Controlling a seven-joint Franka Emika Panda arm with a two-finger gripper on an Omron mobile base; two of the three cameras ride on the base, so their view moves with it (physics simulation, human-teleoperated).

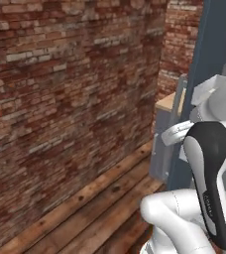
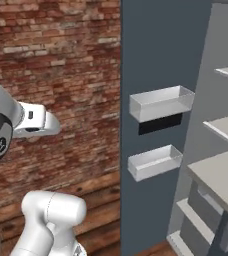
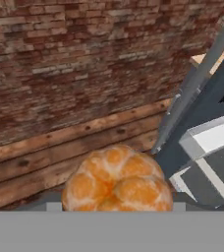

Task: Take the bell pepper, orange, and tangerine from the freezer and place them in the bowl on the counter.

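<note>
One tangerine [image 3: 117, 179], segmented top camera-ward

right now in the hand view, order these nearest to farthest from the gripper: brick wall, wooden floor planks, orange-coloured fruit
1. The orange-coloured fruit, right at the gripper, at the bottom middle of the view.
2. The wooden floor planks, just beyond the fruit, running left.
3. The brick wall, farthest, rising behind the planks.

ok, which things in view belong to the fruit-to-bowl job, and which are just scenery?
Job:
- round segmented orange fruit at the gripper, orange or tangerine, can't tell which
- freezer, door open, with door bins
- counter, just a corner past the freezer door

Scenery:
- brick wall
- wooden floor planks
</note>
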